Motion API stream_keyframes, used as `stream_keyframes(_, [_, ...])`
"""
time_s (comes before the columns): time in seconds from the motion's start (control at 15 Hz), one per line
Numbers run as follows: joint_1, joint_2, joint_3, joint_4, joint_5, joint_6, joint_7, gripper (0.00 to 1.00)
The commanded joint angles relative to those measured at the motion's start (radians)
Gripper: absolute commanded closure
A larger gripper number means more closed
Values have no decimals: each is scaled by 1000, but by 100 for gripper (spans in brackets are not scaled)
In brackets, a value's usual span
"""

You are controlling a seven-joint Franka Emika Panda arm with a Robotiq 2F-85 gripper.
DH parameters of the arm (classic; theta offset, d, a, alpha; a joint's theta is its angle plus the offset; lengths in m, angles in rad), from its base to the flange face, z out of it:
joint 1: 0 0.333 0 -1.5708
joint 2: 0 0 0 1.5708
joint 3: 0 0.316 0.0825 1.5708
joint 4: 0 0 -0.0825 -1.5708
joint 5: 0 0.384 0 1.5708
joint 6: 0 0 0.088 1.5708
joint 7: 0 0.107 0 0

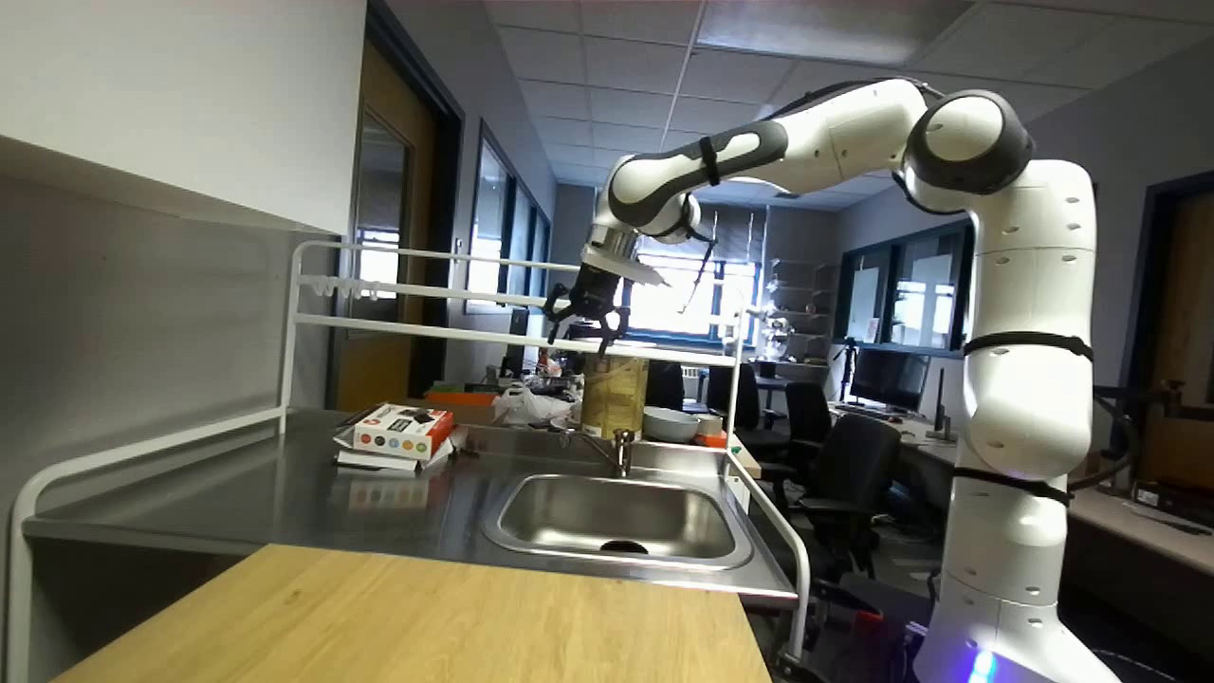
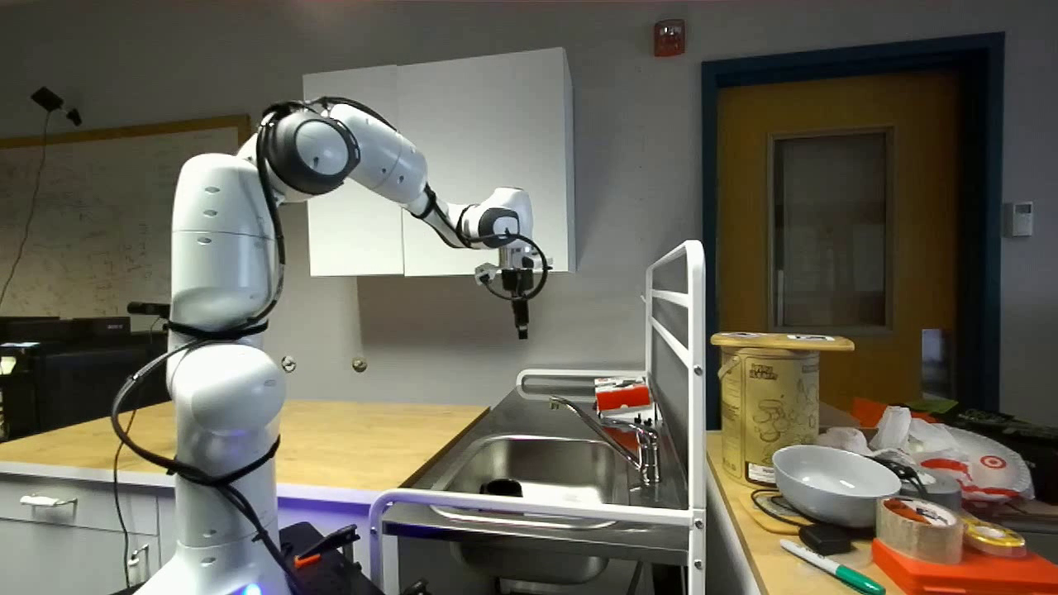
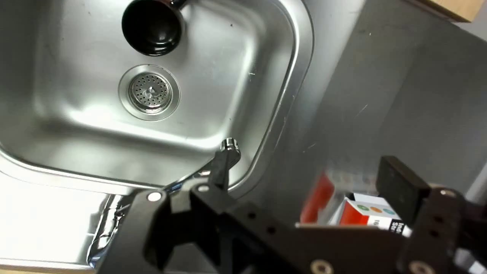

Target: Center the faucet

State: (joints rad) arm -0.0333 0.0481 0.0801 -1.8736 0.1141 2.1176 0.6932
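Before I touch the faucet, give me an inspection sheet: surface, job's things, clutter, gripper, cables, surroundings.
Surface: steel countertop, reflective; sink basin set into it.
Job's things: faucet upright; its spout tip reaches over a basin corner, off to one side of the drain.
Clutter: dark mug in the basin; red-and-white box on the countertop.
Gripper: open, nothing held, raised apart from the faucet.
Cables: black cable strapped along the arm, looping outward.
Surroundings: white rack behind the faucet; wooden worktop alongside; bowl, tape rolls and marker beyond the rack.

Wrist view: faucet (image 3: 104, 228) is partly blocked by the gripper (image 3: 308, 171), lower left; black mug (image 3: 152, 28) gets clipped up top.
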Motion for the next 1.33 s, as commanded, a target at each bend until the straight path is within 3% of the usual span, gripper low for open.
stream_keyframes(0.0, [19, 202, -50, 221, -15, -77, 87, 0])
stream_keyframes(0.4, [10, 433, -127, 448, 16, -204, 122, 0])
stream_keyframes(0.73, [-13, 554, -147, 590, 72, -293, 146, 0])
stream_keyframes(1.27, [-46, 599, -151, 558, 206, -318, 288, 0])
